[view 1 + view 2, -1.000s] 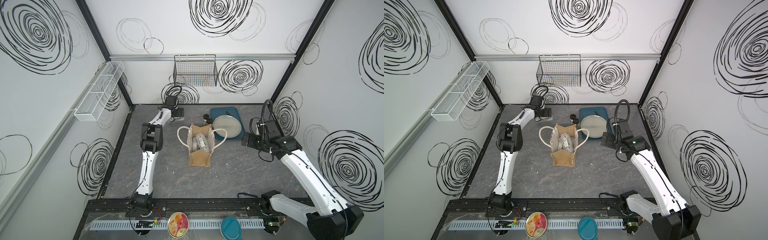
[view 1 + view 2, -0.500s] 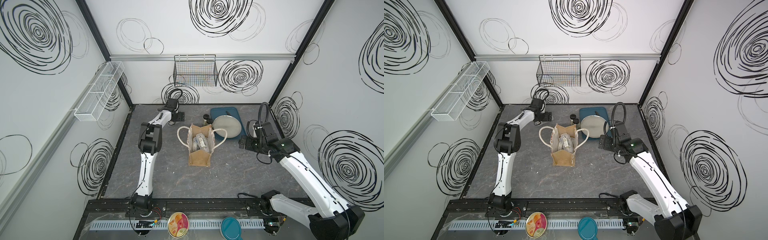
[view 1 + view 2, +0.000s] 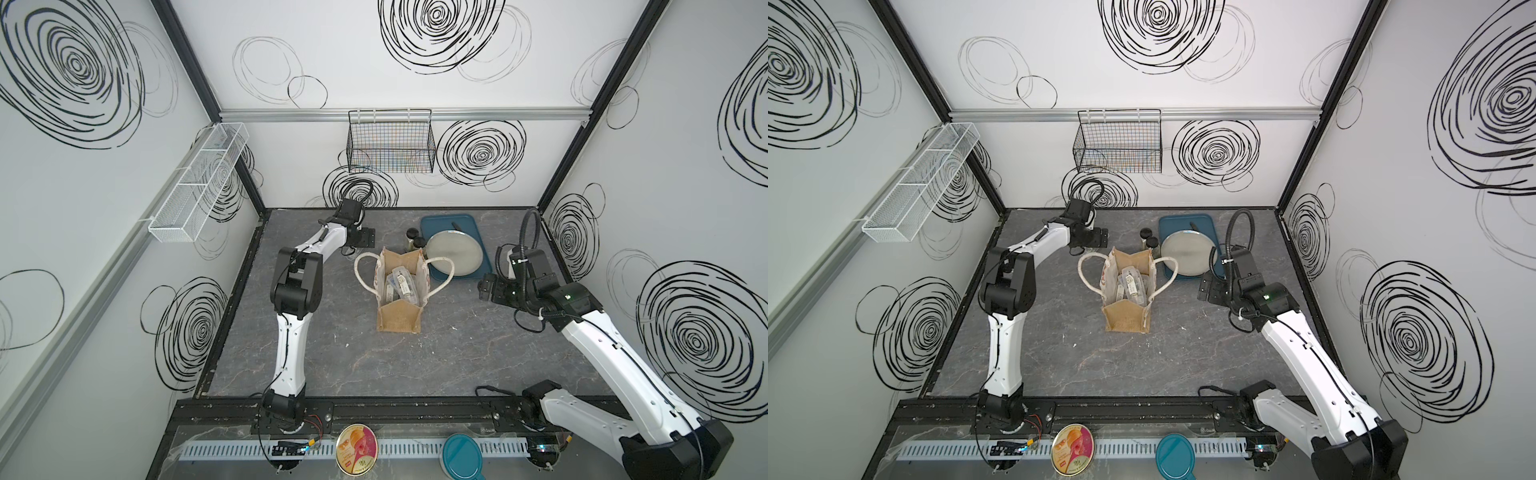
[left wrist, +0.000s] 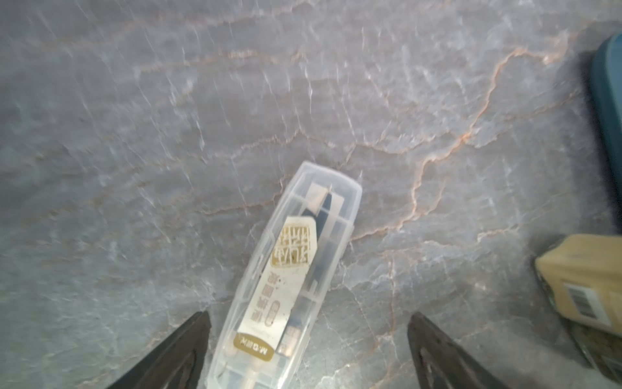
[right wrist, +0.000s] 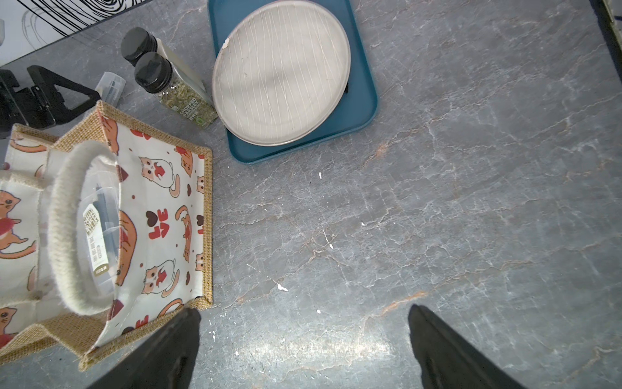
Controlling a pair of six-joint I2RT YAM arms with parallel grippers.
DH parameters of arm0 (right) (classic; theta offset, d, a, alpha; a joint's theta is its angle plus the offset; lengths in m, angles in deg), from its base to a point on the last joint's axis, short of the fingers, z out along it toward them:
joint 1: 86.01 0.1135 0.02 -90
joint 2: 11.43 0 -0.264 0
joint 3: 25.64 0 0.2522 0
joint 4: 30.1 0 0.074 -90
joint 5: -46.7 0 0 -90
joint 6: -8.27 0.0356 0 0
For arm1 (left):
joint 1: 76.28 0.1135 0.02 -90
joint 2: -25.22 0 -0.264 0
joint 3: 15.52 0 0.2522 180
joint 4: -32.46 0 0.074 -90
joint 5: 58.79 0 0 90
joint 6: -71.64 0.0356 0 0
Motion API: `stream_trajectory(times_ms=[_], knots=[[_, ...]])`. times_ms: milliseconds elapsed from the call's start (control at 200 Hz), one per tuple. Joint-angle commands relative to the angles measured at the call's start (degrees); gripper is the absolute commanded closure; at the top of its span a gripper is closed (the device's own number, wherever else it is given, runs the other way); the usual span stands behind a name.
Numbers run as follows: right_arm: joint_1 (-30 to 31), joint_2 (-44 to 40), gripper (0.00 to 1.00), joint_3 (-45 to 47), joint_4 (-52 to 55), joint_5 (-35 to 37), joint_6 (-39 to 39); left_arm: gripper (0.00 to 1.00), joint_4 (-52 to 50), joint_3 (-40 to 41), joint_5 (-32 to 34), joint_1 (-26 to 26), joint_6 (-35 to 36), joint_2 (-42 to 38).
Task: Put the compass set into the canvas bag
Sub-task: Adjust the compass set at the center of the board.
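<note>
The canvas bag (image 3: 399, 291) (image 3: 1127, 291) stands upright mid-table with its white rope handles spread; clear cases lie inside it (image 5: 99, 232). Another compass set (image 4: 286, 279), a clear plastic case with a gold label, lies flat on the table behind the bag. My left gripper (image 4: 308, 316) (image 3: 368, 237) hovers over its near end, open, fingers either side and not touching it. The same case's end shows beside that gripper in the right wrist view (image 5: 111, 88). My right gripper (image 5: 303, 310) (image 3: 484, 286) is open and empty, just right of the bag (image 5: 161, 208).
A teal tray (image 3: 467, 222) with a grey plate (image 5: 282, 70) sits at the back right. Two black-capped spice jars (image 5: 158, 72) stand between tray and bag. A wire basket (image 3: 390, 143) hangs on the back wall, and a white mesh shelf (image 3: 199, 183) on the left wall.
The left gripper has shifted slightly right and forward at the back of the table. The right gripper has edged left toward the bag. Both stay open.
</note>
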Motion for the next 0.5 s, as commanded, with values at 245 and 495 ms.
stream_trajectory(times_ms=[245,495], knots=[[0.11,0.36,0.00,0.40,-1.01,0.32,0.78,0.06,-3.04,-5.93,9.71,-2.10,0.97,6.08],[-0.02,0.33,0.00,1.06,-1.40,0.07,0.74,0.07,-4.87,-7.28,10.52,-2.03,0.87,8.28]])
